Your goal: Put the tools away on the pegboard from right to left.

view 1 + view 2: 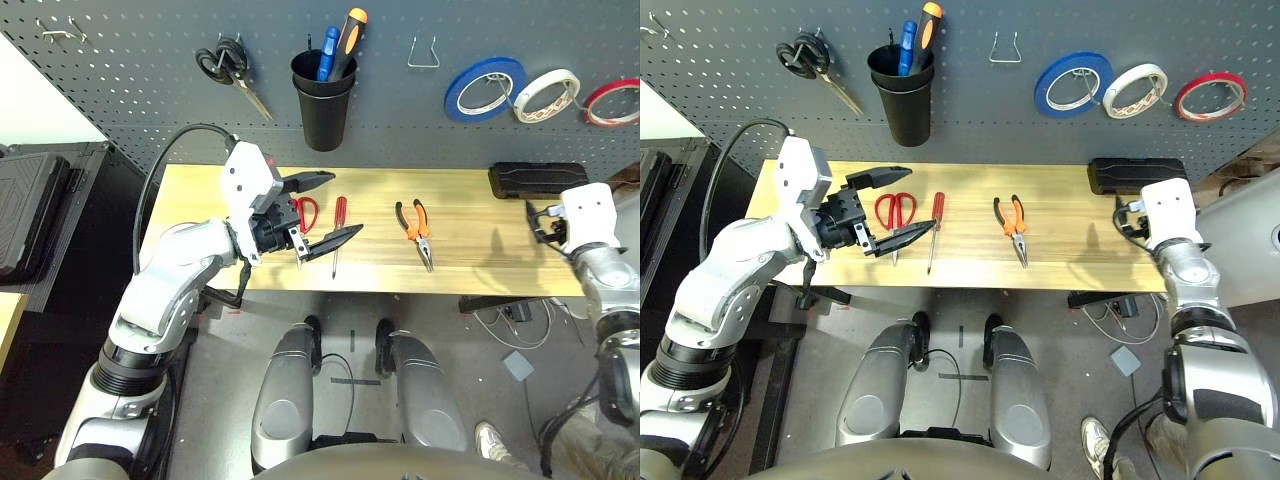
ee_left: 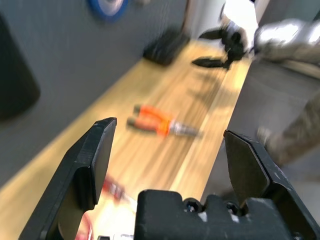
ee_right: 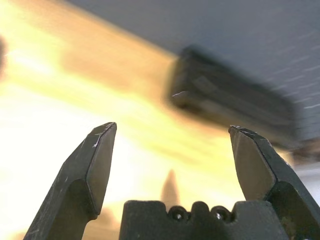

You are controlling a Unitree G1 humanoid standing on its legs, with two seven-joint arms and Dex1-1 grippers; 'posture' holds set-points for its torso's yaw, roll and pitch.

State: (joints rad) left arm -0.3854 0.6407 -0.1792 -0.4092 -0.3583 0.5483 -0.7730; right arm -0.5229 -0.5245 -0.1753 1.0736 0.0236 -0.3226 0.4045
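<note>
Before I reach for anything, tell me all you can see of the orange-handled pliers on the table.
The pliers lie flat on the pale wooden tabletop, closed or nearly so at the jaws. The two handles, orange with black, look rubbery or plastic and stand spread apart, pointing toward the pegboard. The long, tapering nose looks like bare grey metal and points toward the robot's side. They sit to the right of the red screwdriver, and neither hand touches them.
</note>
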